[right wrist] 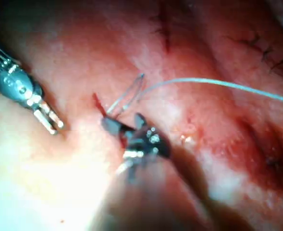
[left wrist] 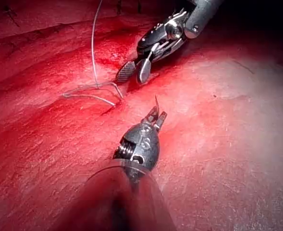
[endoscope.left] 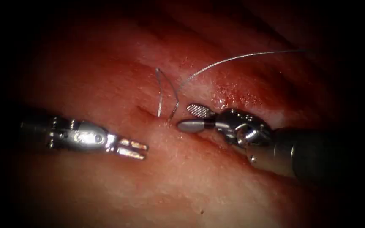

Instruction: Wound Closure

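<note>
Spreading its jaws just to the right of the cut (endoscope.left: 165, 120), the right claw (endoscope.left: 193, 118) holds nothing; one jaw shows its ridged face and the other lies close over the tissue (endoscope.left: 216, 177). A loop of thread stands at the cut: two thin arms rise from the surface beside the cut and meet in a narrow arch above it. The thread (endoscope.left: 233, 59) leaves the arch near its right arm and sweeps away to the right over the tissue, past the red fluid (endoscope.left: 233, 95) that lies right of the cut. The left claw (endoscope.left: 132, 149) sits well apart on the left of the cut, its jaws a little parted with the needle between them, its point sticking out past them.

Judging progress: the needle is in the left claw's jaws and a loop of thread runs at the cut, but no finished stitch or knot shows at this cut, so closure here looks barely begun. In the right wrist view, dark finished stitches (right wrist: 268, 50) show farther off on the tissue.
</note>
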Available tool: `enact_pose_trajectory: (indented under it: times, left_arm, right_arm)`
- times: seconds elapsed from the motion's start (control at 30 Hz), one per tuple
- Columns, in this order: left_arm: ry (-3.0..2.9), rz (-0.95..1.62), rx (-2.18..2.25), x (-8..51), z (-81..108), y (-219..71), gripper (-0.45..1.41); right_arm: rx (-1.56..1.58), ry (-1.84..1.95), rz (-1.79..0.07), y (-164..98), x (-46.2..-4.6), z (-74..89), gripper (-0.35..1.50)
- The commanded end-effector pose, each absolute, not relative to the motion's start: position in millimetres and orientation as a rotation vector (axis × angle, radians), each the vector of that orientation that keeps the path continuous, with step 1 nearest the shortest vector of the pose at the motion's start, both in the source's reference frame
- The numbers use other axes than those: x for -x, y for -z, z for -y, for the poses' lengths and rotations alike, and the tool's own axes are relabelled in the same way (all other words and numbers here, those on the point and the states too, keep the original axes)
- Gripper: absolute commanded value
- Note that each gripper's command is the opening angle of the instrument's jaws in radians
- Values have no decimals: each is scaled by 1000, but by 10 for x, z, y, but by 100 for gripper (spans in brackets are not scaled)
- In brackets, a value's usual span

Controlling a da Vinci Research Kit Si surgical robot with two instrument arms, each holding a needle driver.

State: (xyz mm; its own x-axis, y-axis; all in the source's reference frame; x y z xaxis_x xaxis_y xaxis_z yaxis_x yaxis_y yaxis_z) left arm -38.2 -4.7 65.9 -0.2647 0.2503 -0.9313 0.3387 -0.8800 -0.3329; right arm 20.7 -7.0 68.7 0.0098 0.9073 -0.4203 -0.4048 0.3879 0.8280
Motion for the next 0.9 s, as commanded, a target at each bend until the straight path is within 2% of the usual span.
enact_pose_trajectory:
  times: [0.03, 0.57, 0.9]
  left_arm:
    - [2335, -752, -1871, 388, 55, -664, -45]
    - [2485, -1526, -1856, 382, 47, -615, -45]
    - [2484, -2038, -1700, 370, 48, -587, -45]
  right_arm:
    - [-568, -1113, -1134, -692, -214, 72, 86]
    - [-570, -1114, -1134, -690, -213, 72, 79]
    - [-570, -1113, -1134, -690, -213, 73, 71]
